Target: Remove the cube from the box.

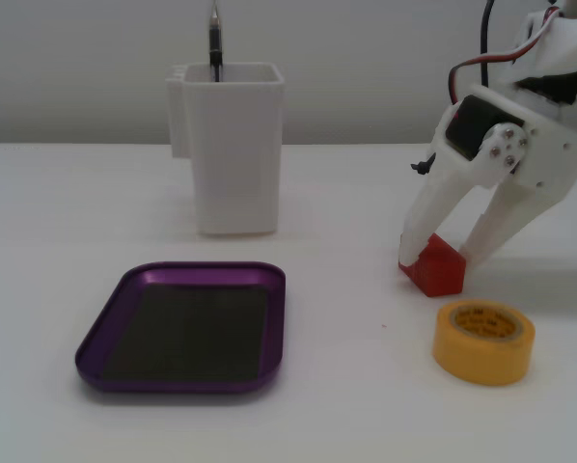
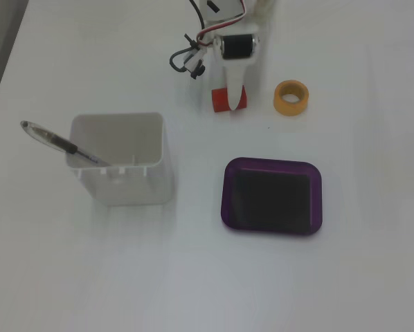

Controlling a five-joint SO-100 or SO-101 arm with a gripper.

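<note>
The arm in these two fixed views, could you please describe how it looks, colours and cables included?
The arm is white plastic with a tapered two-finger pincer. A black servo block sits at the wrist, with small screws beside it. Red, white and black cables loop off it. No markings are legible.

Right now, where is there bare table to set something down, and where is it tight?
Open table lies between the white container and the purple tray, and along the near edge in front of both. It is crowded where the fingers straddle the red cube, with the yellow tape roll close beside.
</note>
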